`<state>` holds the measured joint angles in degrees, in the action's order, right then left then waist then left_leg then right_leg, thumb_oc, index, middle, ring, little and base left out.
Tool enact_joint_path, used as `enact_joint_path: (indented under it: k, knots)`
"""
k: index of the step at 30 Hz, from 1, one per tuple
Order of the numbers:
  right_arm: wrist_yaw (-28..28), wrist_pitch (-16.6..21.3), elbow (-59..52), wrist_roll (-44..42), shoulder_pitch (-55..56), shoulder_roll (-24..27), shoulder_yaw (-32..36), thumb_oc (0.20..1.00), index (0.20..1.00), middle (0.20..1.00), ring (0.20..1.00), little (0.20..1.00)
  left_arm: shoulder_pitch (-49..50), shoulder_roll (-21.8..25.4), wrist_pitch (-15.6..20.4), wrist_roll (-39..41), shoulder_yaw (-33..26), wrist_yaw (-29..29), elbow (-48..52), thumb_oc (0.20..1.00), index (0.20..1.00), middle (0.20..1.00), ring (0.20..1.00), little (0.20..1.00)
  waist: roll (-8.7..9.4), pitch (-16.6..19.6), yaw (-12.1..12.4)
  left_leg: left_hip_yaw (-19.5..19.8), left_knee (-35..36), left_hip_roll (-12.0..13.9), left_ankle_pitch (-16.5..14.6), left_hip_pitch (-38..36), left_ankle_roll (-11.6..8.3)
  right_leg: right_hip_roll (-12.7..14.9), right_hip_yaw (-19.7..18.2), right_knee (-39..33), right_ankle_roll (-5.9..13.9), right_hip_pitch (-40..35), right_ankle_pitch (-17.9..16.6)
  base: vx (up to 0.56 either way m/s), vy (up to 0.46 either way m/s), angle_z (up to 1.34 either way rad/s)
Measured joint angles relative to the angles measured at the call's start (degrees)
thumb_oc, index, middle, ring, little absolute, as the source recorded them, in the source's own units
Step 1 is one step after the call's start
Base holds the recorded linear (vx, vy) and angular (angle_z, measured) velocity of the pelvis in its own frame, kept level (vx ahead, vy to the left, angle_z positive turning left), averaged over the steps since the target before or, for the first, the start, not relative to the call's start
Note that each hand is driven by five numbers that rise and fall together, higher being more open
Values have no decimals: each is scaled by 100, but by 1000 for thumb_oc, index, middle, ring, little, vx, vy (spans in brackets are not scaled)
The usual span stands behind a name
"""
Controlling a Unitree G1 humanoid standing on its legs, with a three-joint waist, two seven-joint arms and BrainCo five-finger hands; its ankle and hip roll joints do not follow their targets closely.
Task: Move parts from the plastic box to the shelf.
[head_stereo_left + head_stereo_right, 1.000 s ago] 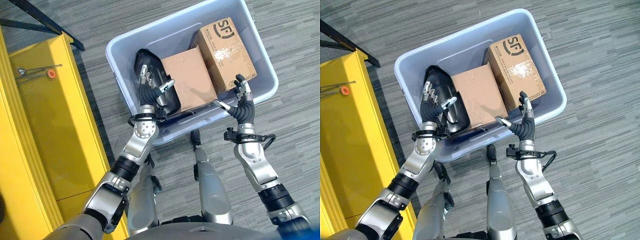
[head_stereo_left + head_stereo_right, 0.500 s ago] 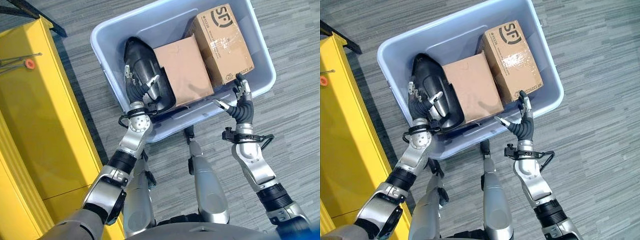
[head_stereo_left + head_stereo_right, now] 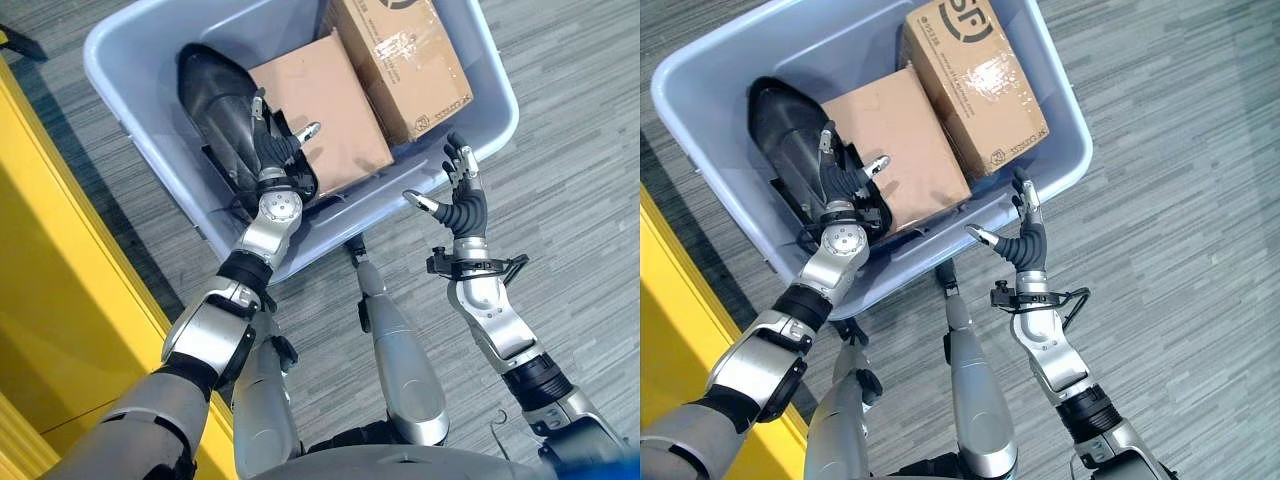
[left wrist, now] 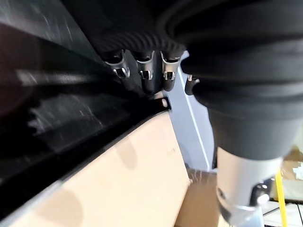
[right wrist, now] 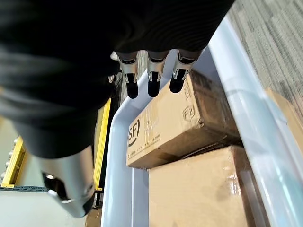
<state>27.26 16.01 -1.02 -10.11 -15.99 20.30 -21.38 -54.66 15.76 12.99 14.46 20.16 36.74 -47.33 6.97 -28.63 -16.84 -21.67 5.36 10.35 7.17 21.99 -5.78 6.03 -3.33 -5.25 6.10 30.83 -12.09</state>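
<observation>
A pale grey-blue plastic box stands on the floor in front of me. Inside it lie a black moulded part, a plain cardboard box and a printed cardboard box. My left hand is inside the box, open, with its fingers straight along the black part's edge, next to the plain box. My right hand hovers open just outside the box's near right corner, with straight fingers pointing towards the printed box.
The yellow shelf runs along the left side, close to the plastic box's left corner. Grey striped carpet lies to the right of the box and of my right arm.
The camera has tilted, so the box sits higher in view. My left hand has slid towards the black part's near edge by the plain box. The right hand stays open near the rim.
</observation>
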Motion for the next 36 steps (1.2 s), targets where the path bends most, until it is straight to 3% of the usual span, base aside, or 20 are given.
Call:
enact_joint_path:
  k: [5,14,21,28,36]
  knots:
    - [-168,22,-38,-108,1,22,-99,1000,1000,1000,1000,1000,-504,345,-144,-444,238,-92,-403,1000,1000,1000,1000,1000,110,69,-212,-153,0,36,13,103,-18,-62,-95,2,-5,195,-87,24,28,-13]
    - [-430,75,-38,-107,24,43,-50,1000,1000,1000,1000,1000,-342,819,-288,-1584,1136,-535,-383,1000,1000,1000,1000,1000,176,132,-162,-274,0,49,28,84,-40,-95,-210,2,-30,244,-129,14,22,-5]
    - [-698,132,-41,-106,467,124,245,1000,1000,1000,1000,1000,78,1259,-377,-2717,1632,-1077,29,1000,1000,1000,1000,1000,-125,269,61,-283,3,23,37,83,-38,-72,-225,0,-30,261,-143,5,8,-1]
    - [-844,151,-41,-106,660,358,488,1000,1000,1000,1000,1000,200,1730,-262,-3549,2196,-1424,406,1000,1000,1000,1000,1000,-263,256,124,-273,5,-60,47,90,-26,24,-222,-2,-22,259,-149,9,12,3]
    - [-1033,156,-55,-110,804,568,612,1000,1000,1000,1000,1000,188,2810,-97,-4422,2554,-1824,1093,1000,1000,1000,1000,1000,-537,129,172,-275,6,-59,63,104,-15,22,-214,-1,-24,271,-160,-19,-2,0]
